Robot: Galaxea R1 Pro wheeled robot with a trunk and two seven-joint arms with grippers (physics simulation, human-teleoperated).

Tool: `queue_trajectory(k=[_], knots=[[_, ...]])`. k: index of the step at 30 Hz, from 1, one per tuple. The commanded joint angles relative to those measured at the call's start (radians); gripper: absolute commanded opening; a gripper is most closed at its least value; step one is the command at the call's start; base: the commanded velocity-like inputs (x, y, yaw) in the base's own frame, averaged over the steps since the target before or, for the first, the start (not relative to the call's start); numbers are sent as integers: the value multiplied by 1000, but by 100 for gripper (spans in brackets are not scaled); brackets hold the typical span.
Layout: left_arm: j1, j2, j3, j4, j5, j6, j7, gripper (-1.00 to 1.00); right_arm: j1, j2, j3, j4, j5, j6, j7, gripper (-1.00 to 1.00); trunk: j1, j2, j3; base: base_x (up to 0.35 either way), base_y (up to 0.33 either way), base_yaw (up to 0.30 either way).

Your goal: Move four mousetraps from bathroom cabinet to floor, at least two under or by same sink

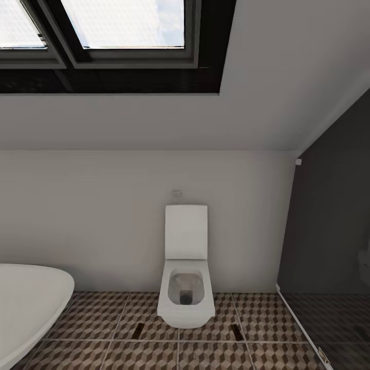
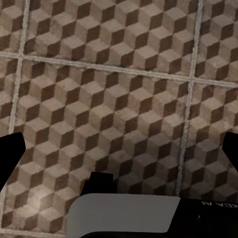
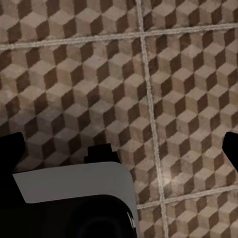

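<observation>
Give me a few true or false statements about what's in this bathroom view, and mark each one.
1. The toilet has its lid raised. True.
2. The toilet stands against a dark wall. False: it backs onto the pale wall; the dark wall is off to the side.
3. The curved white bathtub shows at the left of the head view. True.
4. The floor is plain white tile. False: it carries a brown and beige cube pattern.
5. The left end effector grips a mousetrap. False: its fingers stand apart over bare floor tile.
</observation>
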Motion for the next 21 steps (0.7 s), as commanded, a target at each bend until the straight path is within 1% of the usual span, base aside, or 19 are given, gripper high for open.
queue_trajectory(k=[1, 21], knots=[[-1, 0, 8, 1, -10, -4, -1, 100, -1, 0, -4, 3, -5, -8, 0, 100, 0, -1, -1, 0, 0, 0], [-1, 0, 7, 1, -11, -4, -1, 100, -1, -1, -4, 3, -1, -8, 0, 100, 0, -1, -1, 0, 0, 0]])
